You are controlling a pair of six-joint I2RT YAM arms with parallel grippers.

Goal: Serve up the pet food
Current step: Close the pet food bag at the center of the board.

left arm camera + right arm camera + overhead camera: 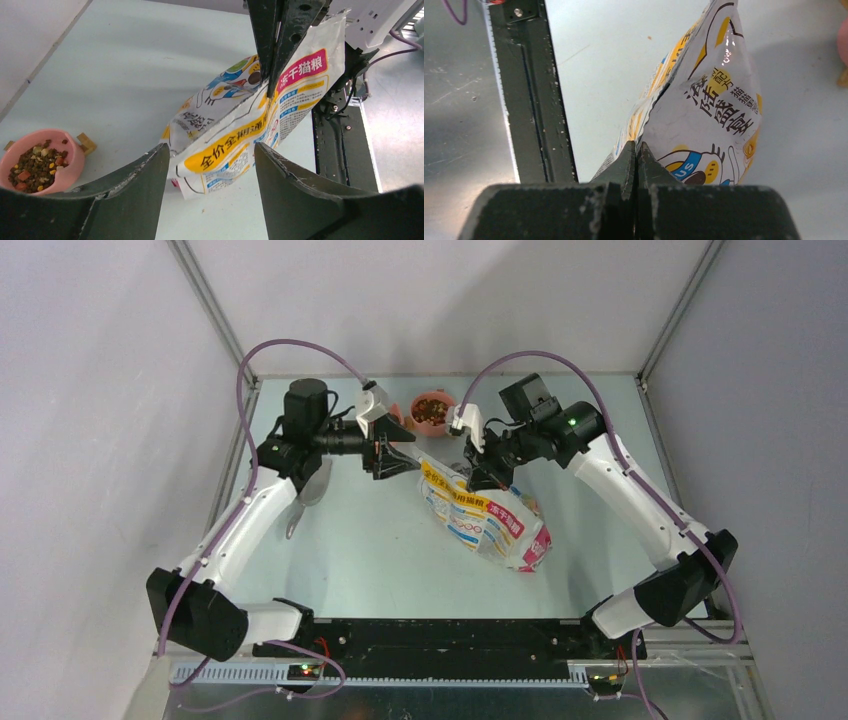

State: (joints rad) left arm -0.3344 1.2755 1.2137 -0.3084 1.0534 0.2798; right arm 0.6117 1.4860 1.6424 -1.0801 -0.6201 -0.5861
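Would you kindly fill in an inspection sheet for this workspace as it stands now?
Surface: pale table, a few specks.
Job's things: pet food in pink bowl at far edge; printed bag lies with its top lifted.
Clutter: metal scoop beneath left arm.
Grippers: left gripper open at the bag's top, no grip seen; right gripper shut on the bag's top edge.
Cables: purple cables arch over both arms, off the table.
Surroundings: plain walls, metal frame; nothing else seen.

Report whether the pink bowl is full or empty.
Filled: pet food covers the inside of the pink bowl, close to its rim.
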